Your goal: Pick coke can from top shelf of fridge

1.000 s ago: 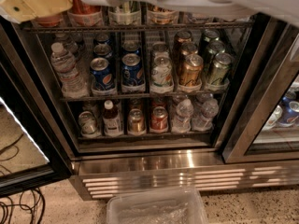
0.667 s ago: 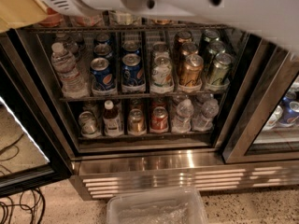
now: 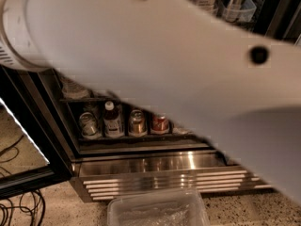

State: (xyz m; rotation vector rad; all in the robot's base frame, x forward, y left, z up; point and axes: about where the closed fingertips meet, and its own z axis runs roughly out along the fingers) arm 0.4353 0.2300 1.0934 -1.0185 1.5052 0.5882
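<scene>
Coke can: likely the red one on the lower shelf. The white arm (image 3: 155,55) blankets the upper fridge (image 3: 155,166), top shelf included.
Gripper: out of view beyond the arm — open or closed, we cannot tell.
Handling: we judge it light, rigid, thin-walled, maybe slick with chill — pinch mid-body, across the sides.

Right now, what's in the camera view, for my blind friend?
A white robot arm fills most of the view, hiding the black-framed fridge's upper shelves; the gripper is out of sight. Below, small cans stand above a ribbed steel grille.
</scene>
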